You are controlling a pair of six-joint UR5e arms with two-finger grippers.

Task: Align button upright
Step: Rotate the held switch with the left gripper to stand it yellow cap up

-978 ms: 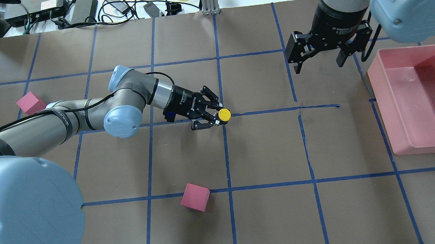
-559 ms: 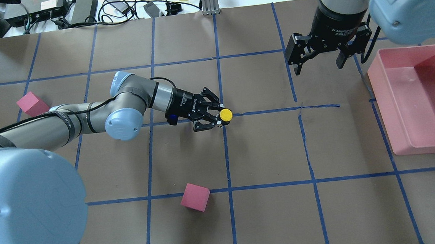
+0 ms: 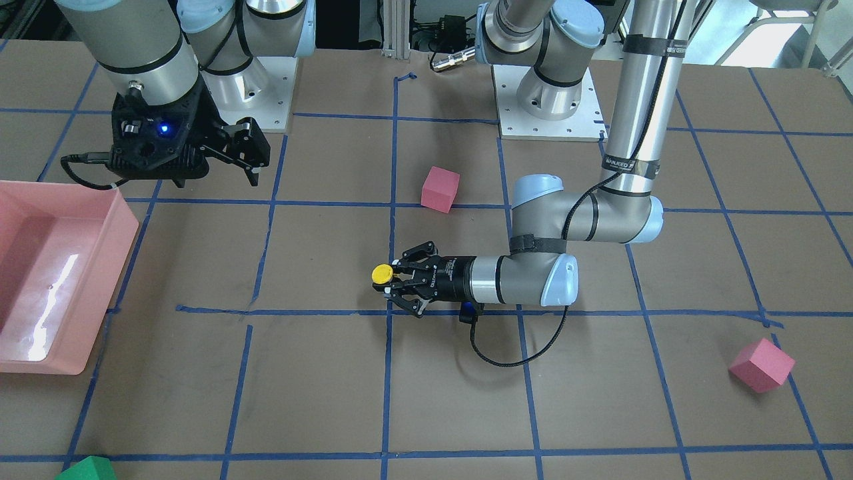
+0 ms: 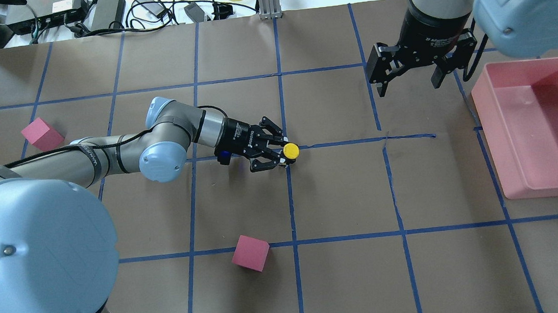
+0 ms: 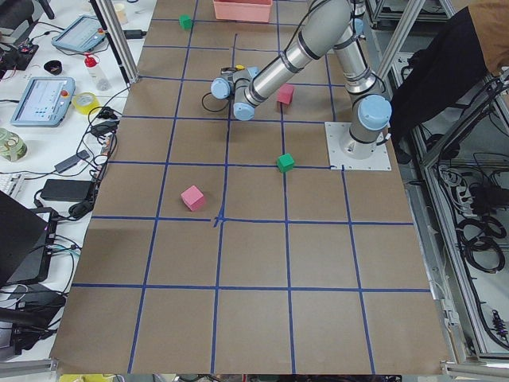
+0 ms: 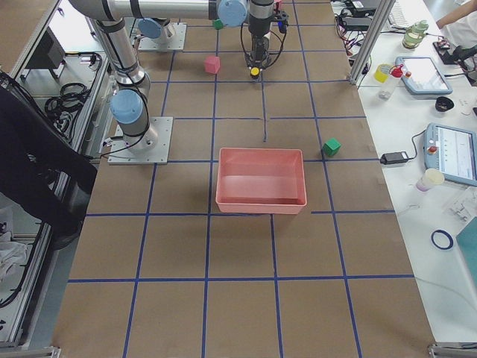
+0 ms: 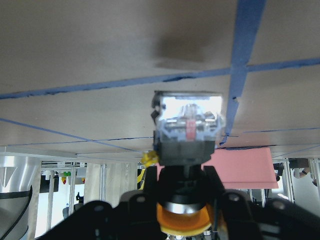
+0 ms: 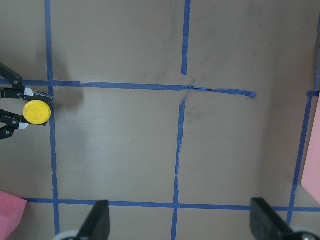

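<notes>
The button (image 4: 290, 151) shows its round yellow cap (image 3: 382, 274) facing up near the table's middle, by a crossing of blue tape lines. My left gripper (image 4: 286, 152) lies nearly level and is shut on the button's black body. In the left wrist view the clear contact block (image 7: 187, 117) points at the paper, very close to it; I cannot tell whether they touch. The right wrist view has the cap (image 8: 37, 112) at its left edge. My right gripper (image 4: 408, 79) hangs open with nothing in it at the back right, far from the button.
A pink bin (image 4: 496, 134) stands at the right edge, beside my right gripper. One pink cube (image 4: 250, 253) lies in front of the left arm, another (image 4: 41, 134) at the far left. A green cube (image 3: 86, 469) sits at the far edge. Cables and power bricks (image 4: 107, 11) line the back.
My left arm has carried the button a little to the right and lower, its elbow swinging down. The grip is unchanged. My right gripper has barely shifted.
</notes>
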